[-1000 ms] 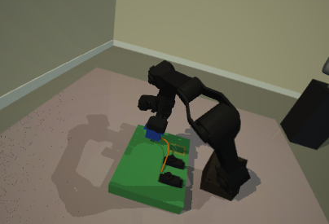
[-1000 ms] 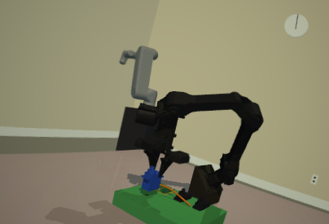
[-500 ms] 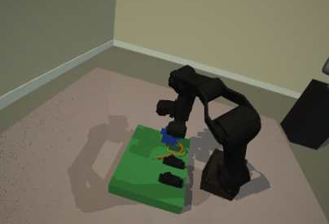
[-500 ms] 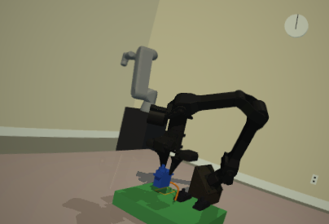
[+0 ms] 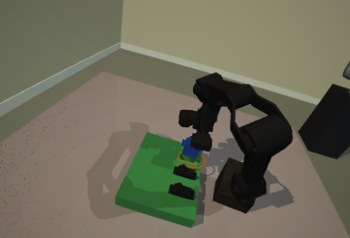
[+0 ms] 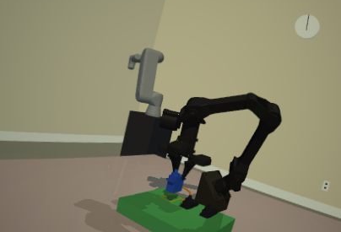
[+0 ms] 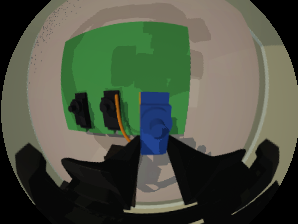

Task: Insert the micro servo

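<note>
Grey arm (image 6: 148,74) on blk. pedestal (image 5: 326,124) (image 6: 138,133), wall clock (image 6: 306,26).

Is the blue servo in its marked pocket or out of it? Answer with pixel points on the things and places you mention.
Out: the blue servo (image 5: 190,147) (image 6: 175,183) (image 7: 155,117) is held above the green deck (image 5: 143,174) (image 6: 139,209) (image 7: 95,55), and the pocket's outline (image 5: 187,162) (image 6: 170,200) shows below it.

The light is dim and warm. Hard-edged, stepped shadows fall across the green deck (image 5: 143,170) (image 6: 143,205) (image 7: 90,55), and a long one stretches toward nine o'clock on the pinkish tabletop (image 5: 56,161) (image 6: 38,186) (image 7: 225,90) in the top view. The black arm (image 5: 264,135) (image 6: 253,144) loses detail. The wrist view bulges like a fisheye, its corners black.
</note>
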Available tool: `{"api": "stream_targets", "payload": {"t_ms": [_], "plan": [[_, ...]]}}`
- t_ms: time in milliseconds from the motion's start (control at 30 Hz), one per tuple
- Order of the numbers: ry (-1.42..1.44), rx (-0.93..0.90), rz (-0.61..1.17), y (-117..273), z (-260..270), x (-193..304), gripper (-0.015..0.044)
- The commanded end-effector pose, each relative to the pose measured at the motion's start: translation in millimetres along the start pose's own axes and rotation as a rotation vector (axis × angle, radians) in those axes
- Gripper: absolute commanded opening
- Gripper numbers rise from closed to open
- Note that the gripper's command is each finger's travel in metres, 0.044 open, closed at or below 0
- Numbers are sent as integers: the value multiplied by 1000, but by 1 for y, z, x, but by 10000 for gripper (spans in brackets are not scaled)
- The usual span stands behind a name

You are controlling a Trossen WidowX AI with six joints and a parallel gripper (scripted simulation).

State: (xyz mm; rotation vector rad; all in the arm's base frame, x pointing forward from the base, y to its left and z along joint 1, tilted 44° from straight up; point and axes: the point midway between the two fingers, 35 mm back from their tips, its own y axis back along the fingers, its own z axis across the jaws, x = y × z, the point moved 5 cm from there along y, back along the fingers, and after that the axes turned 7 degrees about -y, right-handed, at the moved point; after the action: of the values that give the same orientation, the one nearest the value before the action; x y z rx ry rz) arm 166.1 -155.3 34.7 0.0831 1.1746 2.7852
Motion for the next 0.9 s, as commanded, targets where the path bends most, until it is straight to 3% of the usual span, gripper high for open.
{"api": "stream_targets", "payload": {"t_ms": [0,867], "plan": [[11,12,-7,0,0,1,0],[11,12,-7,-19,0,-2,0]]}}
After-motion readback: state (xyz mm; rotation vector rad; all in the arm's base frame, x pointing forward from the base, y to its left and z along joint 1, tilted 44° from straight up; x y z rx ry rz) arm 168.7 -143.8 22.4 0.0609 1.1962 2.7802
